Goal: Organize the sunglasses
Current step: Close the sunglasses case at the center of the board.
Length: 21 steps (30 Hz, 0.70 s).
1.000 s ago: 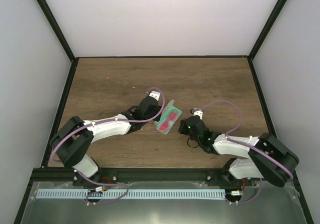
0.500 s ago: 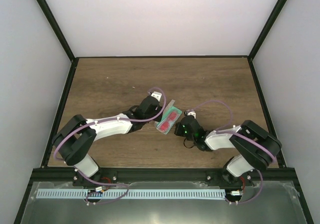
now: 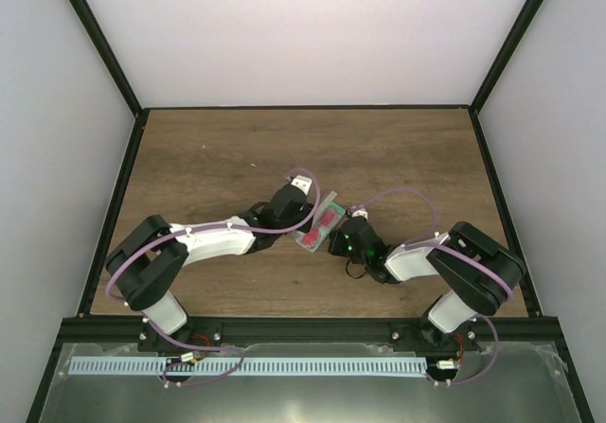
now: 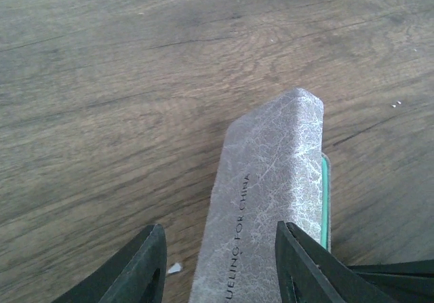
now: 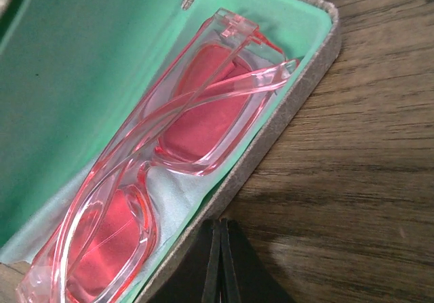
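Two grippers at case. R gripper (image 5: 220,245): jaws fully closed, empty, tips against grey case (image 5: 288,110) wall. Sunglasses (image 5: 203,120) lie folded inside on green lining (image 5: 81,79), just beyond R tips. L gripper (image 4: 218,242): jaws part open, straddling lid (image 4: 271,167), not clamped.

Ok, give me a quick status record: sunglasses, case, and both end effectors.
sunglasses: folded, lying inside the green-lined tray of the open case
case: open on the table, lid raised
left end effector: open, jaws either side of the lid, gap visible on one side
right end effector: shut, tip at the case's outer wall beside the sunglasses; contact unclear
task status: sunglasses in the case, lid not yet closed
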{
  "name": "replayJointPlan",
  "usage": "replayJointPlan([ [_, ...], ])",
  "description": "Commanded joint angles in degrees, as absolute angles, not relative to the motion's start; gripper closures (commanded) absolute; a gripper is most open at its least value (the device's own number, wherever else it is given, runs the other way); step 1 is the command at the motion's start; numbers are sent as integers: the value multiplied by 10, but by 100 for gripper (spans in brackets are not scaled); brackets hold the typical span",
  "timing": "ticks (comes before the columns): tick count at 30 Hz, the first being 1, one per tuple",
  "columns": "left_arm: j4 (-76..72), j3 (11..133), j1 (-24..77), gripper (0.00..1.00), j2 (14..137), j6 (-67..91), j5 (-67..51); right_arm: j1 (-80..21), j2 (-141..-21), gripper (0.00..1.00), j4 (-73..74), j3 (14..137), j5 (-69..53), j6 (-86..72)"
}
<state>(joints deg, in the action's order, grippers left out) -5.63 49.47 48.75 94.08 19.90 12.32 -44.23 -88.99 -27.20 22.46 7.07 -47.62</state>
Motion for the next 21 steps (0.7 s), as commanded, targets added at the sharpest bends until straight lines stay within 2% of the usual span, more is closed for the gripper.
replayJointPlan([
  [1, -32, 499, 508, 54, 968, 205, 113, -434, -893, 99, -303, 232, 63, -466],
  [21, -38, 481, 529, 54, 974, 230, 121, -431, -876, 99, -321, 212, 48, -458],
])
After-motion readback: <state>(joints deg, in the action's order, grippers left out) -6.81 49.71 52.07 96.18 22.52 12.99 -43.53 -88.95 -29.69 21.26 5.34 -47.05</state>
